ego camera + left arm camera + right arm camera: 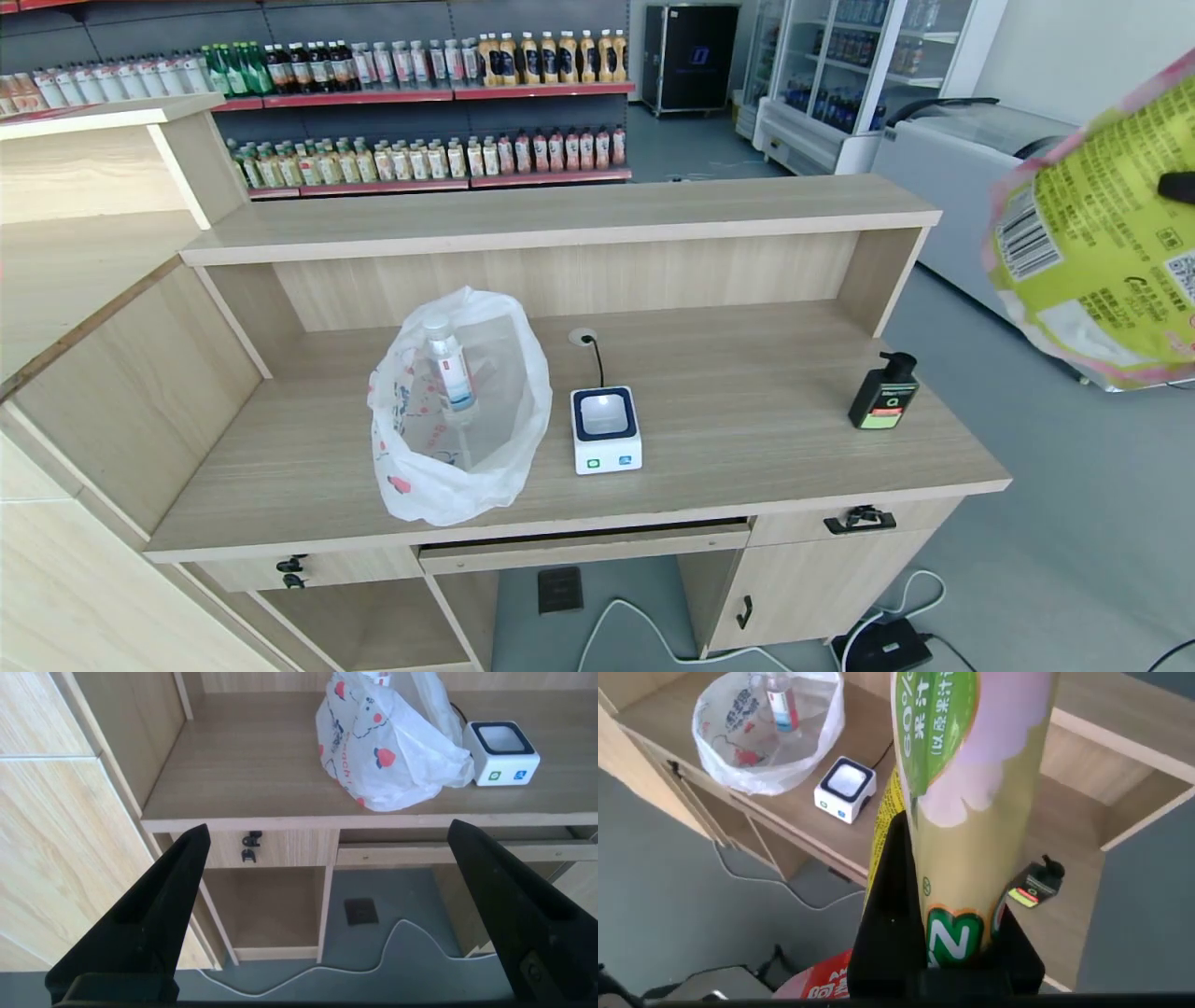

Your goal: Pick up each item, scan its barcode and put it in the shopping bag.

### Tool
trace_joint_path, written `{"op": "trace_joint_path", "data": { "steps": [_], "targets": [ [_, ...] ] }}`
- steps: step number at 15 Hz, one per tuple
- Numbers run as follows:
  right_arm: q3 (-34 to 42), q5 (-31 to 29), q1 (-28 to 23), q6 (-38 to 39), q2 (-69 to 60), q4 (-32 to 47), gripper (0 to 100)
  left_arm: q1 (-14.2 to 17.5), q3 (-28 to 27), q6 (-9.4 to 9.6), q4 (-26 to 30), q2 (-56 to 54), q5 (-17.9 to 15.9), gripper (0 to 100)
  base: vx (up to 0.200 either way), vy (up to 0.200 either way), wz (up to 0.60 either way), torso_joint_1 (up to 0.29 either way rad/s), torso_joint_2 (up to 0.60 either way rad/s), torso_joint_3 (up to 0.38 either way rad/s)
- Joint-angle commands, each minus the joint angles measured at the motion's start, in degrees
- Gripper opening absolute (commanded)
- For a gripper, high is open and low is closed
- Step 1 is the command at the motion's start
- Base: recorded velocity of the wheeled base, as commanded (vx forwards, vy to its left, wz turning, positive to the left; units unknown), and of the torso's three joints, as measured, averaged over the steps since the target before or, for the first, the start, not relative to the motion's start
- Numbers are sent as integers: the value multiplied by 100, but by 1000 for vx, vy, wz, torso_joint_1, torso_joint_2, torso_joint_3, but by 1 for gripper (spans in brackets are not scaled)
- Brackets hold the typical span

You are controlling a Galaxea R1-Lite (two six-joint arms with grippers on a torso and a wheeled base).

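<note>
Head view, and the snack packet (1102, 233) looms large at the right edge, held up in the air past the right end of the tabletop (747, 411). It's a crinkly pouch with a yellow-green face, a pink border and dense black print. A white barcode (1027, 238) panel on its near side is turned toward the camera. Over on the right wrist view the same packet (971, 793) stands upright and edge-on, showing a green leaf shape over pale pink. The right end effector (948, 896) is clamped on its lower part, one black finger on each side.

Down on the tabletop, the white shopping bag (457, 420) with red prints sits open-mouthed, a clear bottle (448, 369) with a white label leaning inside it. Just beside the bag sits the scanner (607, 429), a small white box with a dark window on top. A black pump bottle (884, 392) stands well apart from it, toward the right end.

Left wrist view now: the left end effector (327, 831) hangs low in front of the tabletop, fingers spread wide with nothing between them.
</note>
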Motion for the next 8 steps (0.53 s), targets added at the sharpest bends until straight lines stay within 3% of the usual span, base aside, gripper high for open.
{"op": "trace_joint_path", "data": {
  "steps": [1,4,6,8],
  "targets": [
    [635,-14,-446,-28,50,-794,0,-1,0,-1,0,2,2,100,0,0,0,0,0,0],
    [1347,-594,-138,-28,586,-2913,0,-1,0,-10,0,2,2,100,0,0,0,0,0,0],
    [1725,-788,-33,-37,753,-3458,0,-1,0,-1,0,2,2,100,0,0,0,0,0,0],
    [1839,-832,-42,-239,832,-3484,0,-1,0,-1,0,2,2,100,0,0,0,0,0,0]
  ]
}}
